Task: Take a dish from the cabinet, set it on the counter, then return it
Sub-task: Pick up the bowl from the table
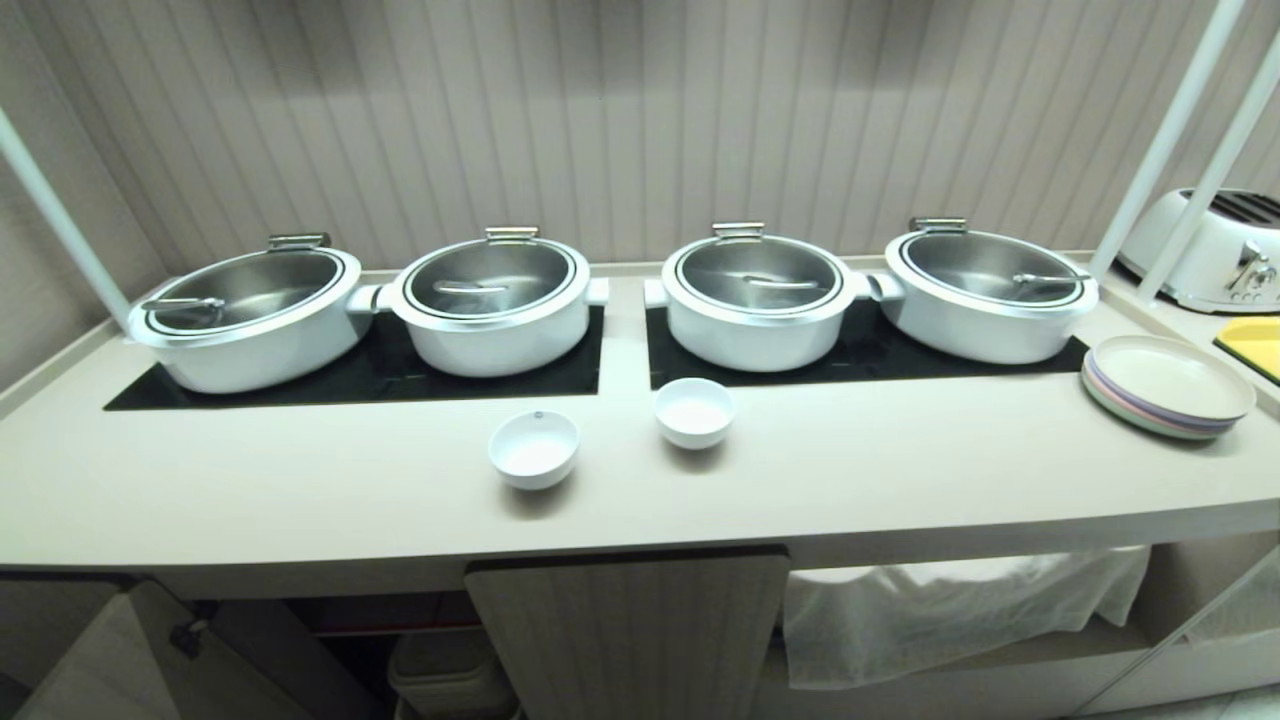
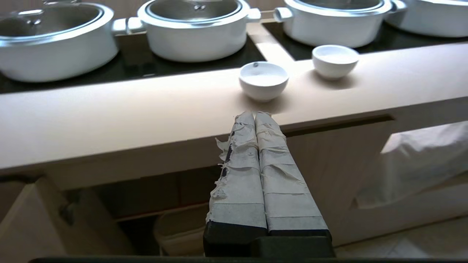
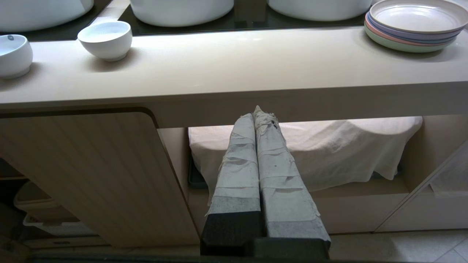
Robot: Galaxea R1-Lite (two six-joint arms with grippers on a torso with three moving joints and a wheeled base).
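Counter (image 1: 300, 500): long cream worktop, rounded front edge, spans the head view. Two small white bowls stand on it, near each other but apart, in front of the black cooktop panels (image 1: 500, 375). The dish (image 1: 534, 449), marked by a tiny dark dot near its rim, sits upright toward the front edge; the plain white bowl (image 1: 695, 412) stands to its right and a bit farther back. Both look empty. Behind them, four lidded white pots (image 1: 755, 300) in a row on the panels. Stack of pastel plates (image 1: 1165, 386) at the counter's right end; white toaster (image 1: 1215, 250) beyond it. Below the counter, the cabinet (image 1: 630, 630): ribbed middle door closed, compartment to its left open and dark with a pale container low inside, compartment to its right open with a white cloth (image 1: 950, 610) draped over something. Neither arm shows in the head view. Left gripper (image 2: 255, 114): tape-wrapped fingers pressed together, nothing between them, held in front of the counter edge below the dish, not touching it. Right gripper (image 3: 256, 113): fingers likewise pressed together, holding nothing, low in front of the cabinet, pointing toward the cloth-covered compartment.
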